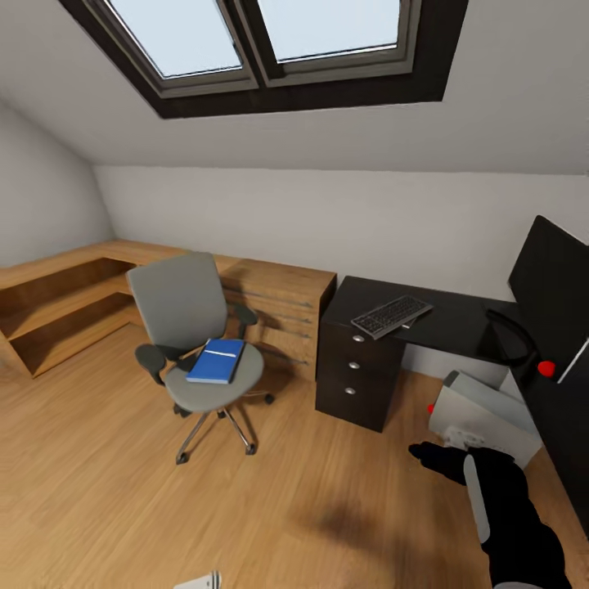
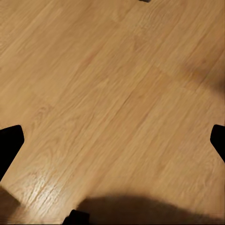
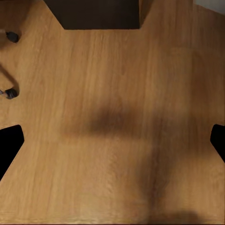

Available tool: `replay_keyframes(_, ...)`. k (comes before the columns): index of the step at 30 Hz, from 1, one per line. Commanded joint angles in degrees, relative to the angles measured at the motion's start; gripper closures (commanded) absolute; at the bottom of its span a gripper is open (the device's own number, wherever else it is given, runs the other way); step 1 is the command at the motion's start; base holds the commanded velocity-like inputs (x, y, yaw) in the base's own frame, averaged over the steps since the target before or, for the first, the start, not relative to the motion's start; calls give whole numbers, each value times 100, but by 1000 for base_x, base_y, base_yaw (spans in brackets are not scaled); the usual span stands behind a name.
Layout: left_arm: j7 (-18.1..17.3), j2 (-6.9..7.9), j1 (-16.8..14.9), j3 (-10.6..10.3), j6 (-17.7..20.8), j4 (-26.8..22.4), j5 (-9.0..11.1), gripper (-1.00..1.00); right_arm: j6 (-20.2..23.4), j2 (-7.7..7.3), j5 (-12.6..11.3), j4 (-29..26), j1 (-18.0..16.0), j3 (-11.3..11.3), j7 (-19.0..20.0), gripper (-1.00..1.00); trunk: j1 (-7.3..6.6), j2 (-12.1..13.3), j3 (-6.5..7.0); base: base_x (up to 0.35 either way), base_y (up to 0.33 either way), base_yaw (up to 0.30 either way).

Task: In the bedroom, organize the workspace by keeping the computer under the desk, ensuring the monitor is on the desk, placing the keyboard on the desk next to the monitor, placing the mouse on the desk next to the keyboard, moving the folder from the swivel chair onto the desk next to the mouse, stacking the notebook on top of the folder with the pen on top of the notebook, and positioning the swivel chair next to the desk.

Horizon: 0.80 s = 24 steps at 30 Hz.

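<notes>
The grey swivel chair stands on the wood floor, left of the black desk. A blue folder lies on its seat with a slim white pen across it. The keyboard rests on the desk's left part. At the far right the black monitor shows edge-on. The grey-white computer sits under the desk. My right gripper hangs over the floor in front of the computer, open and empty. My left gripper is open over bare floor. The mouse and notebook are out of view.
A light-wood dresser stands between chair and desk, with low wooden shelves along the left wall. The black drawer unit and the chair's castors lie ahead of my right gripper. A sloped ceiling with skylights hangs overhead.
</notes>
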Motion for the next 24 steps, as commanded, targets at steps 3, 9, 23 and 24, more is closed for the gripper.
replay_keyframes(3,19,0,-2,-9,-10,-4,60,-100,39,160,59,-37,0,12,27,-100,-70,118,48,-329,0,0)
replay_keyframes(9,25,8,-2,-8,-10,-4,60,-100,-86,252,247,-278,40,206,4,-100,-202,358,156,-220,0,0)
replay_keyframes(23,27,2,-2,-8,-10,-2,68,-100,-393,312,1043,-888,206,391,-3,-100,-509,920,407,-6,0,0)
replay_keyframes(24,25,1,-2,-8,-12,-3,68,-100,-387,311,1045,-895,207,388,-3,-100,-509,920,407,0,0,0)
